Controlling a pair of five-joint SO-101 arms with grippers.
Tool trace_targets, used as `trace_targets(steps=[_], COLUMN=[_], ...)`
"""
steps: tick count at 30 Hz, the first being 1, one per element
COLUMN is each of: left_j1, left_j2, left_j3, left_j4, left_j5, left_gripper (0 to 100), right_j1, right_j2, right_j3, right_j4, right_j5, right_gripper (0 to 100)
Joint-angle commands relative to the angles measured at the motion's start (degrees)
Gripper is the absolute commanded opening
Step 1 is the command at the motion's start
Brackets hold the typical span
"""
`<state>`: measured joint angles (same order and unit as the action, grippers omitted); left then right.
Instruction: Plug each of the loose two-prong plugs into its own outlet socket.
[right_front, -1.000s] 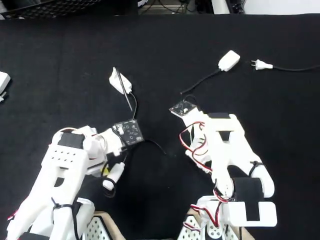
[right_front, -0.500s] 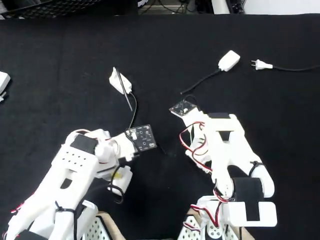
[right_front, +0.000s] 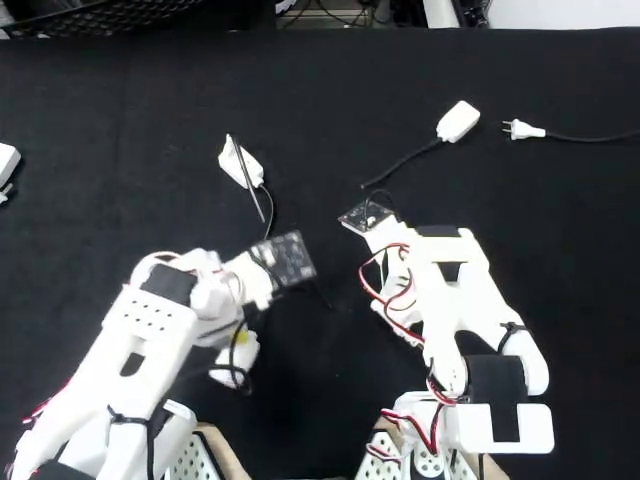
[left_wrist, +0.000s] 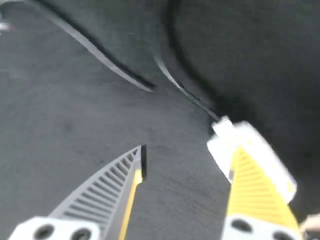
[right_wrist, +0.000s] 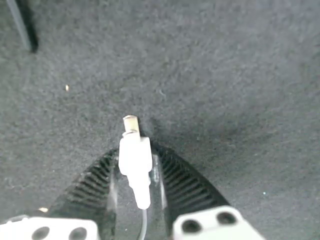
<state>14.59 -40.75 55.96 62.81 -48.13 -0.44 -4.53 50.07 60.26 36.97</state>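
My right gripper (right_wrist: 135, 152) is shut on a white two-prong plug (right_wrist: 135, 165), whose prongs stick out past the fingertips just above the black cloth. In the high view this gripper (right_front: 365, 218) is at the table's middle. My left gripper (left_wrist: 187, 152) is open and low over the cloth. A small white plug (left_wrist: 235, 137) on a thin cable rests against the tip of one finger (left_wrist: 250, 185). The left arm (right_front: 150, 330) is at the front left. One white outlet socket (right_front: 243, 163) lies beyond it, another socket (right_front: 458, 121) at the back right.
A third white plug (right_front: 522, 129) on a black cable lies at the far right, close to the back-right socket. A white object (right_front: 5, 165) sits at the left edge. Black cables (right_front: 262, 205) trail over the black cloth between the sockets and the arms.
The left arm's wrist has swung to the right and then slightly away from the front edge. The right arm has kept still with its plug.
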Motion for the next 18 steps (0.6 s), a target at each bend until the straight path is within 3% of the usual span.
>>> trace_targets(steps=[1, 7, 13, 18], left_j1=[-0.4, 1.2, -0.7, -11.0], left_j2=[-3.8, -10.3, -15.4, -17.1], left_j3=[-5.1, -0.3, 2.5, 1.0], left_j4=[0.6, 0.7, 9.3, 12.7], left_j5=[4.2, 4.1, 0.9, -0.1], left_gripper=[28, 28, 28, 28], right_j1=[0.4, 0.4, 0.4, 0.4], right_j2=[-0.3, -0.3, -0.3, -0.3], right_j3=[-0.6, -0.6, -0.6, -0.6], right_j4=[-2.8, -2.8, -2.9, -2.9], right_j5=[-0.8, -0.8, -0.8, -0.8], right_gripper=[1.5, 1.5, 1.5, 1.5])
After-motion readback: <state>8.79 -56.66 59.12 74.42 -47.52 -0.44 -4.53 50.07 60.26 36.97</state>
